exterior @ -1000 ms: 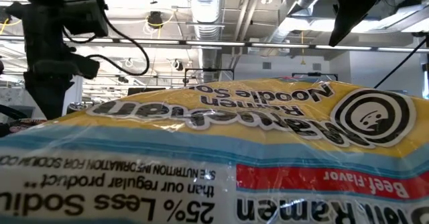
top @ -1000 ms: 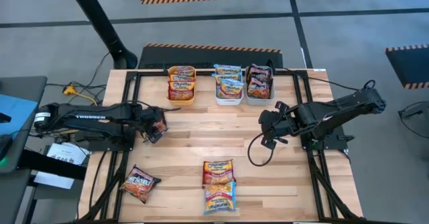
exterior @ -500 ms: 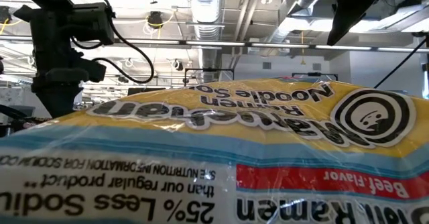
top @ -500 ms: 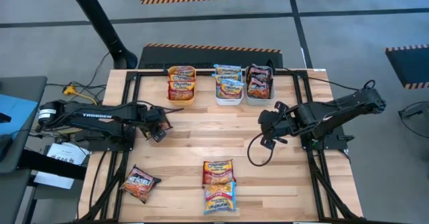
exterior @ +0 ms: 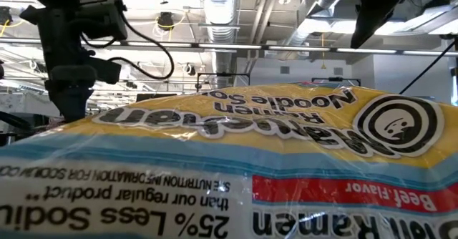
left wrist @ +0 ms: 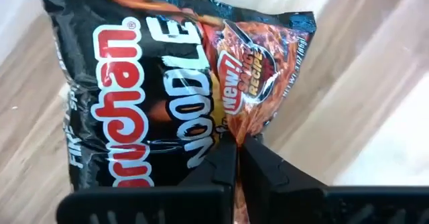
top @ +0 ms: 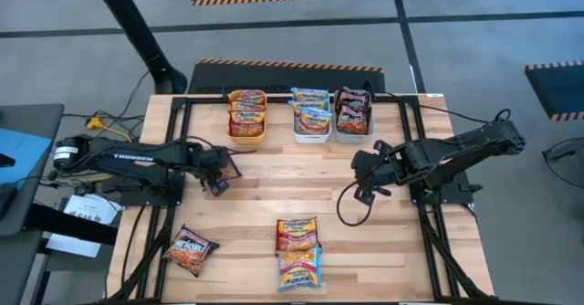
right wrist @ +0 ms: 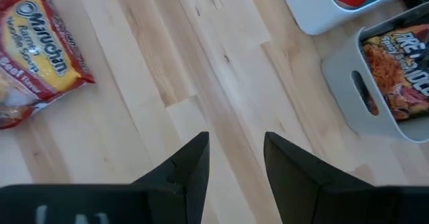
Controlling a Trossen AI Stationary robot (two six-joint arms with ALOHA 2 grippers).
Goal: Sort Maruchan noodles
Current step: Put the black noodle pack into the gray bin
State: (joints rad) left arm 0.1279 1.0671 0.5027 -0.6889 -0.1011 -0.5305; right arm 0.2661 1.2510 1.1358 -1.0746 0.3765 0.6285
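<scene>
A dark maroon-red noodle packet (left wrist: pixel 167 83) lies at the table's left middle (top: pixel 226 166), and my left gripper (left wrist: pixel 238 158) is shut on it (top: pixel 217 177). My right gripper (right wrist: pixel 234 158) hangs open over bare wood at the right middle (top: pixel 367 183). Another dark red packet (top: pixel 190 249) lies at the near left. An orange-yellow packet (top: pixel 297 235) and a light blue one (top: pixel 299 268) lie flat at the near middle. The blue one fills the low view (exterior: pixel 229 167). My left gripper pinches the dark packet's edge (left wrist: pixel 226 131) between its two shut fingers, beside the red picture on the wrapper. The fingers come steeply from above. The packet reaches away from them over the wood; whether it is lifted clear I cannot tell.
Three bins stand in a row at the far edge: orange (top: pixel 246 133), white (top: pixel 311 137) and grey (top: pixel 353 135), each with packets inside. The grey bin (right wrist: pixel 365 96) shows in the right wrist view. Bare wood lies between the two arms.
My left gripper has gone a little toward the table's right edge and its fingers have come together on the dark packet. My right arm has kept still.
</scene>
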